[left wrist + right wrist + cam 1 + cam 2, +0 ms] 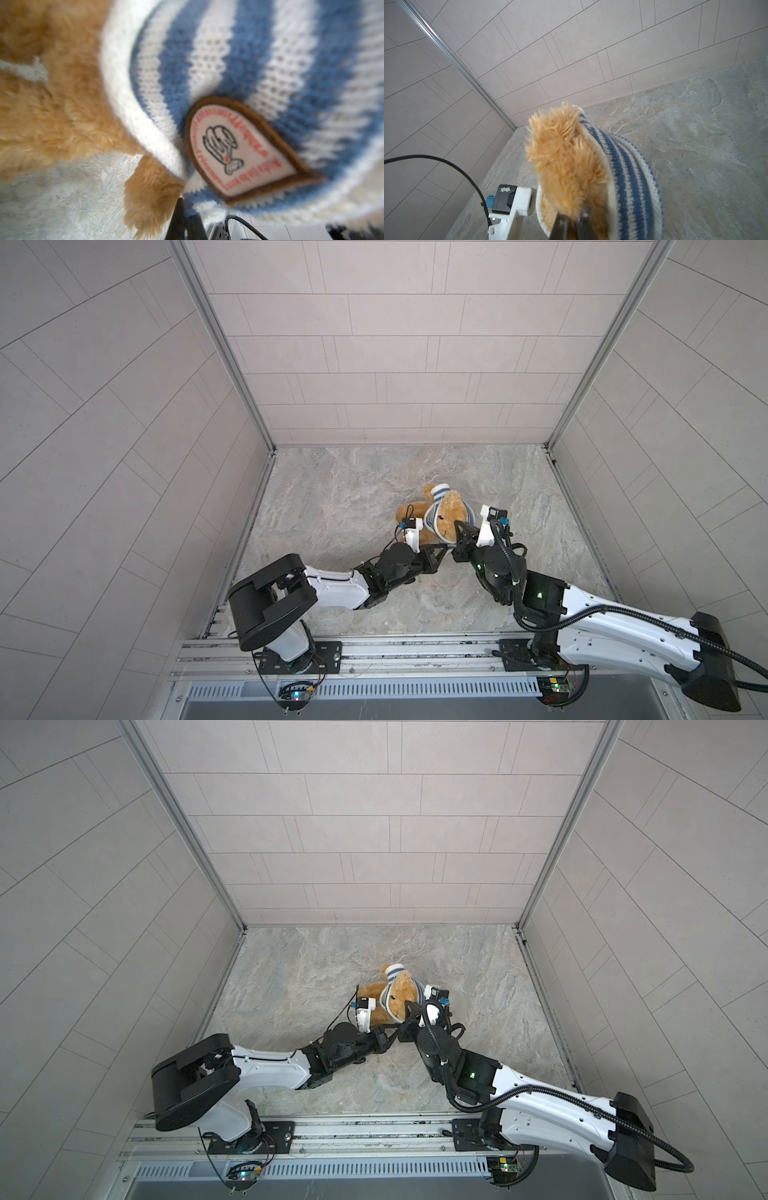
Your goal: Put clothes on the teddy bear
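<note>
Top views: small fluffy golden-brown plush teddy bear (451,510) is lying on the grey marbled bench (332,497), between both hands.
Handling: judged light, soft, compressible; fur likely slipping under a pinch, so take the knit hem.
Left hand (188,209): clenching the blue-and-white striped knit shirt (249,62) beside its brown-edged white badge (239,149).
Right hand (573,216): clenched at fur and hem; which one it is pinching, cannot tell.
Contents: shirt is enclosing the bear's head.

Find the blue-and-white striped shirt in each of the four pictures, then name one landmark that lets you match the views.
Top view: striped shirt mid-table, bunched round the teddy bear, between both arms.
Top view: shirt again mid-table, round the bear.
Left wrist: shirt fills most of the picture, badge showing.
Right wrist: shirt wraps the fur, close to the camera.
Shared landmark: golden fur against the shirt's white hem.
</note>
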Action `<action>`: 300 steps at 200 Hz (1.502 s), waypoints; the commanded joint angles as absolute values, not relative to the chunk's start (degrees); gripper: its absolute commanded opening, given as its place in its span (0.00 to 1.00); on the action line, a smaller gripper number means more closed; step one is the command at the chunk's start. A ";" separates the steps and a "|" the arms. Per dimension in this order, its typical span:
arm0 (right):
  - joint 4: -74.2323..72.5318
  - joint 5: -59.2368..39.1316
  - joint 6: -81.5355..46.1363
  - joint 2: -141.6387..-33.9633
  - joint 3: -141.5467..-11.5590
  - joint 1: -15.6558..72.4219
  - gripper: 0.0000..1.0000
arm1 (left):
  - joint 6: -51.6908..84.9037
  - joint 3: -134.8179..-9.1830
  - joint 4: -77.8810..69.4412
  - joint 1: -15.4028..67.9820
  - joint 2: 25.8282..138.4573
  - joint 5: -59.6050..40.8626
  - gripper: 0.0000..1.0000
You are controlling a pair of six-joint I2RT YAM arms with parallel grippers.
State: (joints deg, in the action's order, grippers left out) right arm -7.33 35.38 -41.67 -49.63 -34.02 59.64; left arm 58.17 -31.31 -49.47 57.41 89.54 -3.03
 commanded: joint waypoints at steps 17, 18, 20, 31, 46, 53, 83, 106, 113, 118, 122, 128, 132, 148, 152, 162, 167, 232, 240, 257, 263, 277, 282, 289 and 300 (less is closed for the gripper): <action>-13.17 37.22 -43.82 -44.55 -36.65 59.85 0.00 | 56.82 -27.86 -40.21 54.68 91.80 -1.37 0.00; -13.17 37.20 -43.84 -44.47 -36.65 59.85 0.00 | 56.84 -27.81 -40.14 54.63 91.78 -1.34 0.00; -13.07 37.18 -43.85 -44.36 -36.65 59.85 0.00 | 56.73 -27.85 -40.14 54.59 91.72 -1.32 0.00; -12.48 37.01 -43.86 -43.75 -36.74 59.85 0.00 | 56.54 -27.57 -40.02 54.25 91.52 -1.33 0.00; -11.36 36.74 -43.52 -43.12 -37.08 59.85 0.00 | 56.45 -27.07 -40.17 53.67 91.17 -1.45 0.00; -10.84 36.57 -43.28 -42.98 -37.18 59.85 0.00 | 56.35 -26.72 -40.51 53.51 90.85 -1.65 0.00; -8.85 36.12 -42.00 -41.62 -37.28 59.85 0.00 | 54.53 -26.09 -37.74 53.51 88.00 -0.49 0.00; -8.35 35.95 -39.44 -40.31 -37.42 59.85 0.00 | 54.75 -24.30 -37.87 52.49 86.53 -0.57 0.00; -7.89 35.93 -38.85 -40.16 -37.85 59.85 0.00 | 55.16 -23.80 -38.68 52.12 86.44 -0.99 0.00; -7.53 35.80 -38.53 -40.08 -38.16 59.85 0.00 | 55.29 -23.61 -39.01 51.99 86.41 -1.37 0.00; -7.45 35.65 -38.29 -40.13 -38.35 59.90 0.00 | 55.31 -23.61 -39.10 51.91 86.40 -1.61 0.00; -7.39 35.31 -37.87 -40.33 -38.64 59.85 0.00 | 55.27 -23.79 -39.17 51.94 86.42 -2.00 0.00; -7.30 35.00 -37.61 -40.54 -38.86 59.79 0.00 | 55.20 -23.90 -39.24 51.92 86.38 -2.27 0.00; -6.34 31.96 -35.52 -42.86 -40.93 59.45 0.00 | 54.91 -24.80 -41.10 51.95 86.48 -4.88 0.00; -5.26 31.14 -35.15 -43.66 -41.74 59.27 0.00 | 54.85 -24.98 -41.91 51.95 86.48 -5.75 0.00; -3.68 28.91 -33.82 -45.29 -43.14 58.79 0.00 | 54.76 -25.43 -44.12 52.15 86.25 -8.07 0.00; -3.05 27.62 -33.04 -45.90 -43.73 58.32 0.00 | 54.55 -25.58 -44.88 52.32 85.95 -9.20 0.00; 7.46 10.27 -27.45 -49.47 -46.92 46.35 0.00 | 48.54 -27.48 -35.94 52.13 78.66 -14.03 0.23; 8.70 9.74 -26.34 -49.55 -47.17 45.38 0.00 | 48.56 -27.46 -36.15 52.05 78.66 -14.76 0.26; 12.21 9.47 -23.45 -49.90 -48.41 43.67 0.00 | 48.60 -27.38 -36.83 52.03 78.42 -16.91 0.33; 13.23 9.58 -22.56 -50.12 -48.80 43.37 0.00 | 48.60 -27.20 -36.84 52.08 78.11 -17.55 0.34; 15.00 9.81 -20.97 -51.00 -49.59 43.08 0.00 | 48.36 -26.36 -35.86 52.08 76.46 -18.17 0.35; 15.41 10.12 -20.63 -51.46 -49.81 43.15 0.00 | 48.06 -26.05 -35.08 52.02 75.50 -18.18 0.35; 15.58 10.51 -20.44 -52.03 -49.69 43.22 0.00 | 47.66 -25.68 -33.75 52.00 73.96 -18.19 0.35; 14.22 11.06 -20.60 -52.66 -48.40 43.79 0.00 | 46.99 -25.31 -31.59 51.71 71.04 -18.44 0.34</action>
State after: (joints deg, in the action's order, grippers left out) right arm 14.39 10.55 -23.07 -51.70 -48.05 43.27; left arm 49.43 -26.57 -35.64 52.18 76.60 -16.67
